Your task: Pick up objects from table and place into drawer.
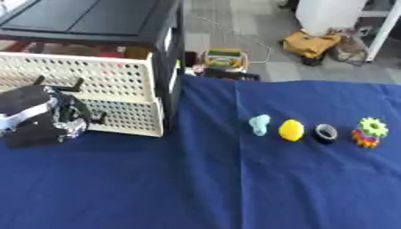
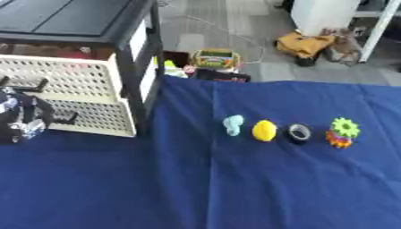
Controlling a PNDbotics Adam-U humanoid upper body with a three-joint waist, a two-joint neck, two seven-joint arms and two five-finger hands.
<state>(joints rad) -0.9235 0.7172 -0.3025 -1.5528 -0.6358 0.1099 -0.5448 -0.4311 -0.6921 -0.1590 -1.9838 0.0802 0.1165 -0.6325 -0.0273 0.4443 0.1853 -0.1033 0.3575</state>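
Observation:
Four small things lie in a row on the blue cloth (image 1: 196,188) at the right: a light blue piece (image 1: 259,124), a yellow lemon-shaped thing (image 1: 291,130), a black ring (image 1: 326,133), and a stack of green and orange gears (image 1: 369,132). The cream perforated drawer (image 1: 117,80) is pulled out of the black cabinet (image 1: 94,18) at the left, and something red shows inside it. My left hand (image 1: 47,114) sits at the left edge against the drawer's front wall, its fingers half open, holding nothing. It is far from the row. My right hand does not show.
Beyond the table's far edge, the floor holds a yellow-green box (image 1: 225,58), a yellow bag (image 1: 309,43) and a white unit (image 1: 329,13). Bare blue cloth fills the near half of the table.

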